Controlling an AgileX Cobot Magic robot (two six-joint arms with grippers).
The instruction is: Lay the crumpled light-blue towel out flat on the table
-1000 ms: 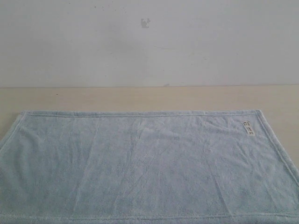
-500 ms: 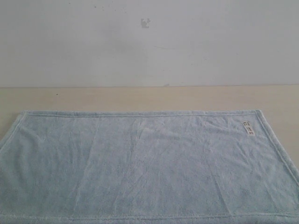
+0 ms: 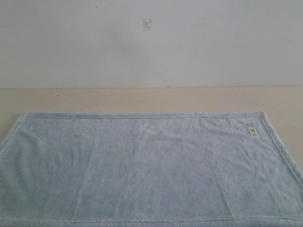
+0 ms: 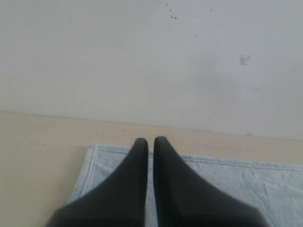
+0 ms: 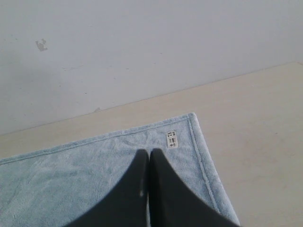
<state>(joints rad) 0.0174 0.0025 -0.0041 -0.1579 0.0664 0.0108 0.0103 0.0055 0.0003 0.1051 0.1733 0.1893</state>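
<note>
- Towel (image 3: pixel 147 170) lies opened out on the desk (image 3: pixel 142 99). Its far hem is straight and runs along the wall (image 3: pixel 142 47) side, with both far corners squared and a white tag (image 3: pixel 251 129) by the far right corner.
- Its near corners fall outside the exterior view. The pile shows only shallow creases and no folds.
- Left gripper (image 4: pixel 150 140): its fingers are drawn almost together with a thin slit between them. It holds nothing and hangs over the towel's far left corner area.
- Right gripper (image 5: pixel 148 152): its fingers are pressed together and empty, and it hangs over the cloth just short of the tag.
- Step judged: the spreading looks finished and this is the closing check.
- Next move calls for little, perhaps only confirming the unseen near corners. Smoothing the creases would need a light outward sweep that does not drag the hem.
- Against the earlier exterior frames nothing differs: cloth, hem and tag sit in the same places, and no arm shows.
</note>
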